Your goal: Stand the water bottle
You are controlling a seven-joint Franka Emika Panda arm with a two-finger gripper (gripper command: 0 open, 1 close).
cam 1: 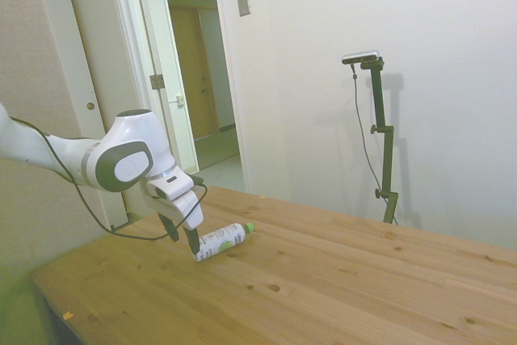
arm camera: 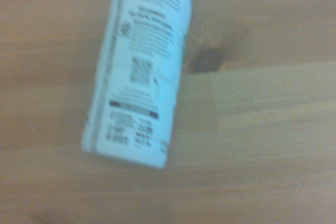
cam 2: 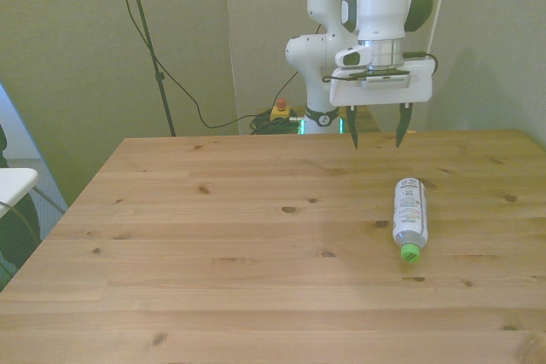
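On the wooden table (cam 2: 213, 245), one water bottle (cam 2: 410, 214) lying flat, green cap (cam 2: 411, 253) toward the near edge, base toward the far edge, bare boards all around. Beyond its base, one gripper (cam 2: 377, 137) hovering above the tabletop, jaws spread wide, holding nothing, apart from the bottle.

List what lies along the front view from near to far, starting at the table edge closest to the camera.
Table's near edge → water bottle's green cap → water bottle, lying flat → gripper, open, hanging above the far part of the table.
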